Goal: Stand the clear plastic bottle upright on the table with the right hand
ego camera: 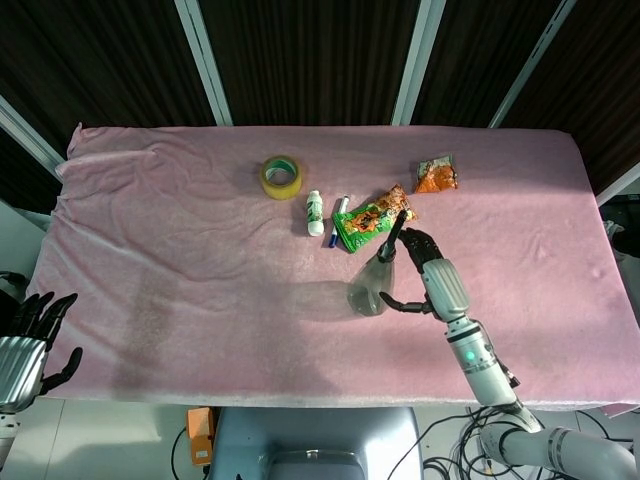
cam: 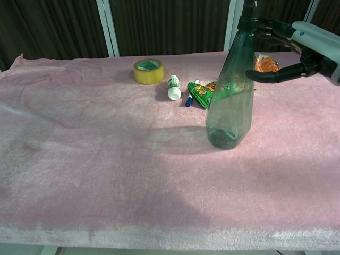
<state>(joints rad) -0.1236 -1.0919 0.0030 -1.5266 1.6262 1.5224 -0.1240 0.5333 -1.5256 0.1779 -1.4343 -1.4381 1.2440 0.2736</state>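
Note:
The clear plastic bottle (ego camera: 370,285) (cam: 231,95) stands upright on the pink-covered table (ego camera: 180,250), its dark cap pointing up. My right hand (ego camera: 432,272) (cam: 308,45) is just to its right, fingers spread. Its thumb tip reaches the bottle's side at mid height and the other fingers hover by the neck, no longer holding the bottle. My left hand (ego camera: 25,345) hovers by the table's near left corner, fingers apart and empty.
Behind the bottle lie a green snack packet (ego camera: 365,222) (cam: 202,91), a blue pen (ego camera: 337,220), a small white bottle (ego camera: 315,213) and a yellow tape roll (ego camera: 281,176). An orange packet (ego camera: 436,175) (cam: 264,64) lies further back on the right.

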